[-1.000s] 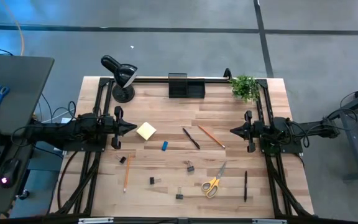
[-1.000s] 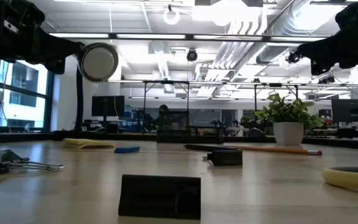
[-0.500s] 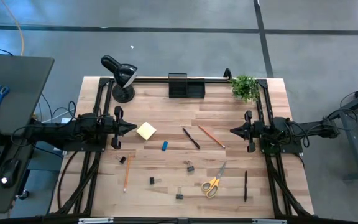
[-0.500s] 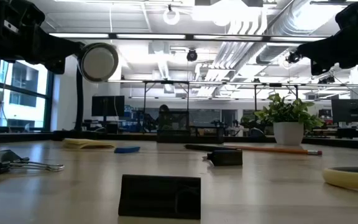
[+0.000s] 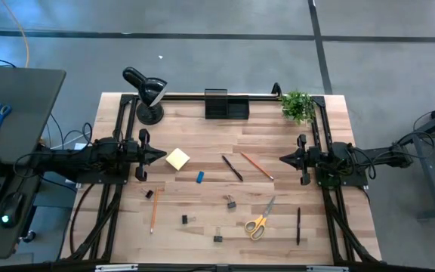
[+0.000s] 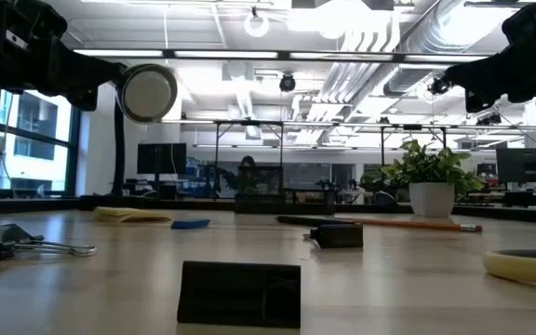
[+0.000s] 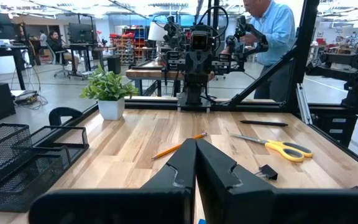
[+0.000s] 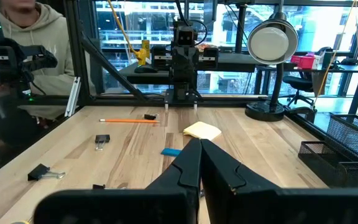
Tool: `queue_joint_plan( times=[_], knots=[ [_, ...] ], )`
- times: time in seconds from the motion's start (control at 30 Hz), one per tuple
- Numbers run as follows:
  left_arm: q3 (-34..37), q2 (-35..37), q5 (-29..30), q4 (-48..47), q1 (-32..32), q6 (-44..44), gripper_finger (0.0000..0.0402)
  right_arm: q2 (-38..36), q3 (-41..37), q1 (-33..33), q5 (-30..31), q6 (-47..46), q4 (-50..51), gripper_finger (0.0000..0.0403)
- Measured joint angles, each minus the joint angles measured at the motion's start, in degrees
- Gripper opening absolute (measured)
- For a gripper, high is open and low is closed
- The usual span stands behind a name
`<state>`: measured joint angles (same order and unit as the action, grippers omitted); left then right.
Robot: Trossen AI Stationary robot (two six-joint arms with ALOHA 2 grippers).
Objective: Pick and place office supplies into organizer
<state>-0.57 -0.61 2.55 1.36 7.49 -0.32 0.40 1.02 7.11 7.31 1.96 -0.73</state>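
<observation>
Plainly, neither arm had taken anything up. The left gripper [image 5: 159, 155] hung over the left side of the table [image 5: 278, 227] with its jaws pressed together and empty; the right gripper [image 5: 284, 159] faced it from the right side, jaws likewise together and empty.

Nearest the left gripper lay the yellow sticky-note pad [image 5: 177, 159], a flat square just beside its tips, toward the table's middle. A small blue eraser [image 5: 200, 177] sat a little beyond it. Nearest the right gripper lay an orange pencil [image 5: 256, 165], its long axis slanting from the far middle toward the near right, with a black pen [image 5: 232, 168] beside it on a like slant.

Further forward lay the yellow-handled scissors [image 5: 259, 221], blades pointing away toward the right arm, a second black pen [image 5: 298, 225] lying front to back, a second orange pencil [image 5: 153, 210], and several small black binder clips [image 5: 231, 202].

The organizer [image 5: 226, 104], a black wire-mesh box, stood at the far edge's middle, well apart from both grippers, between a black desk lamp [image 5: 148, 94] and a potted plant [image 5: 298, 106].

In my judgement the pad is the left arm's easiest first pick.
</observation>
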Motion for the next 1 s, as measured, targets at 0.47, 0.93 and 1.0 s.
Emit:
queue_joint_plan(
  times=[0.47, 0.93, 1.0],
  knots=[
    [0.01, -0.01, -0.02, -0.03, 0.0, 0.0, 0.0001, 0.0, 0.0, 0.0, 0.0, 0.0, 0.0, 0.0],
    [0.01, 0.01, -0.02, 6.77, 0.01, 0.01, 0.0001, 0.0, 0.0, 0.0, -0.02, 0.0, 0.0, 0.0],
    [0.01, 0.01, -0.02, 9.26, 0.0, 0.0, 0.0001, 0.0, 0.0, 0.0, -0.02, 0.0, 0.0, 0.0]
  ],
)
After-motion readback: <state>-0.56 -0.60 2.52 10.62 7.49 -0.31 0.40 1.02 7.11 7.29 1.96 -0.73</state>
